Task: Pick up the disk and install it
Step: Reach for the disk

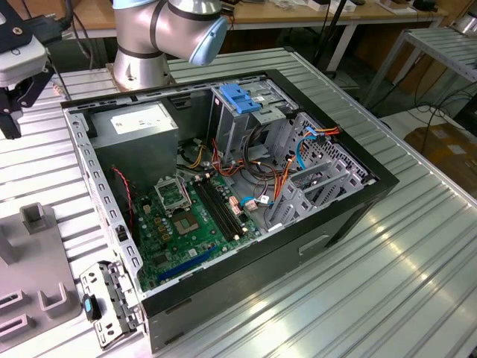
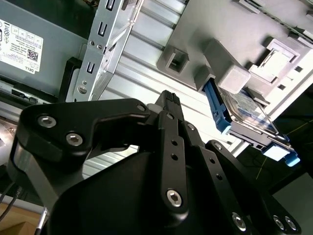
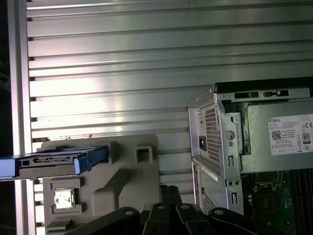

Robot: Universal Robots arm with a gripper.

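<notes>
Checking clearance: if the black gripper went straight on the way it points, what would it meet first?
The black gripper would probably meet the edge of the grey plastic holder tray, or the ribbed metal table, not the blue-railed silver disk; depth is unclear.

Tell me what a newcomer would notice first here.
The open computer case dominates the exterior view's middle, its green motherboard bared. A blue-handled bracket tops its grey drive cage. In the first wrist view the disk, in blue rails, stands on edge in a grey fixture beside the case.
</notes>
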